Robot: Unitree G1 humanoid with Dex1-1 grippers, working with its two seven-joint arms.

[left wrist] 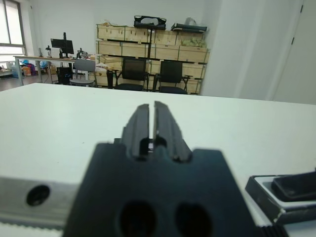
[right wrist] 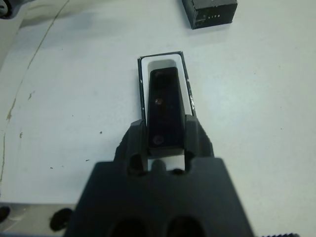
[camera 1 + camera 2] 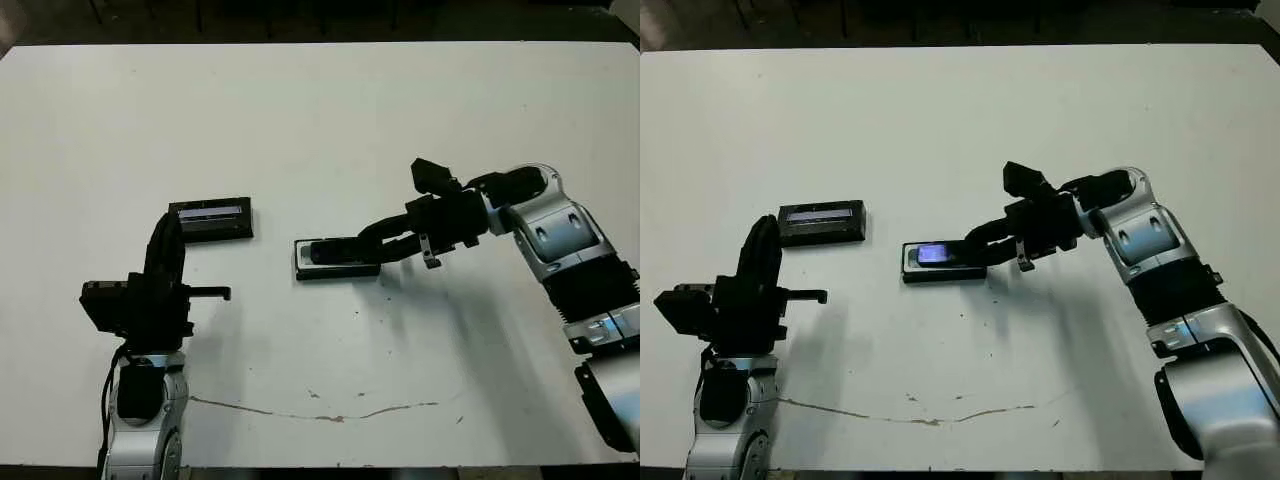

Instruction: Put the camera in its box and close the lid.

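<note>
The box (image 3: 303,270), a shallow black tray with white lining, lies at the table's middle. The camera (image 3: 932,254), a slim black bar with a bluish patch at its left end, is held just over the box. My right gripper (image 2: 166,136) reaches in from the right, its fingers (image 2: 197,139) pressed against both long sides of the camera's near end. The lid (image 3: 210,220), a black slab with a silvery strip, lies flat to the left of the box. My left gripper (image 1: 149,109) is shut and holds nothing, just short of the lid's left end.
A thin brownish line (image 3: 330,412) runs across the white table (image 3: 320,110) near its front edge. Beyond the far edge the left wrist view shows office chairs (image 1: 170,75) and stacked crates (image 1: 148,44).
</note>
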